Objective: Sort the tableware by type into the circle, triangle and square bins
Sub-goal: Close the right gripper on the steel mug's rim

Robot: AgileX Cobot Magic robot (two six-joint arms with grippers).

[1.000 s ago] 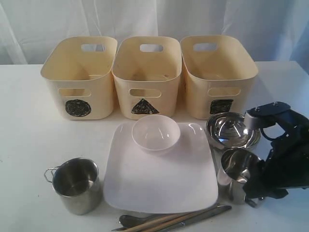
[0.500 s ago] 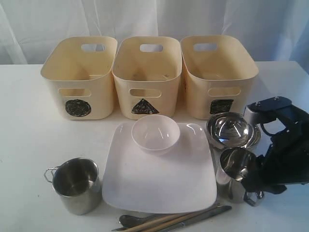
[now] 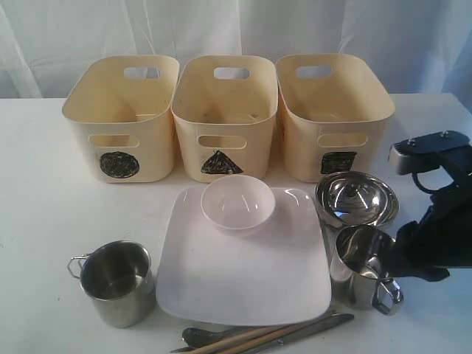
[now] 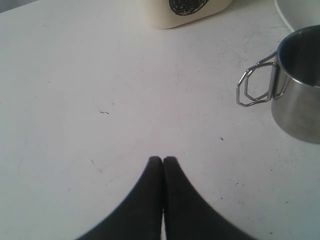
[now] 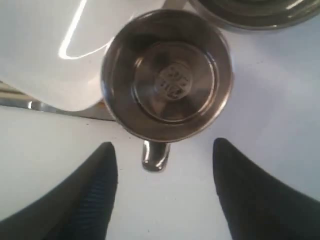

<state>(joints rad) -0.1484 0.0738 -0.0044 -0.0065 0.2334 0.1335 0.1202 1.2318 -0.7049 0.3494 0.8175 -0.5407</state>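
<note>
The move to come turns on the steel mug (image 5: 167,75) at the right, which stands upright on the table (image 3: 44,221) just beside the right edge of the white square plate (image 3: 243,273) and in front of the steel bowl (image 3: 357,198). In the right wrist view it lies straight ahead of the right end effector (image 5: 164,145), and its handle (image 5: 155,156) points back at the end effector, into the gap between the two fingers (image 5: 95,195). These stand wide apart, hold nothing and touch neither the handle nor the cup wall. The right arm is clearly the nearer one. The left end effector (image 4: 162,161) has its fingers pressed together over bare table, with the second steel mug (image 4: 300,90) off to one side of it, near but apart. Compared with one second ago, the right arm has drawn back toward the right edge of the exterior view. Then it covered the mug's right side and part of the steel bowl; now the handle and the whole bowl rim show. The mug itself seems not to have moved.
</note>
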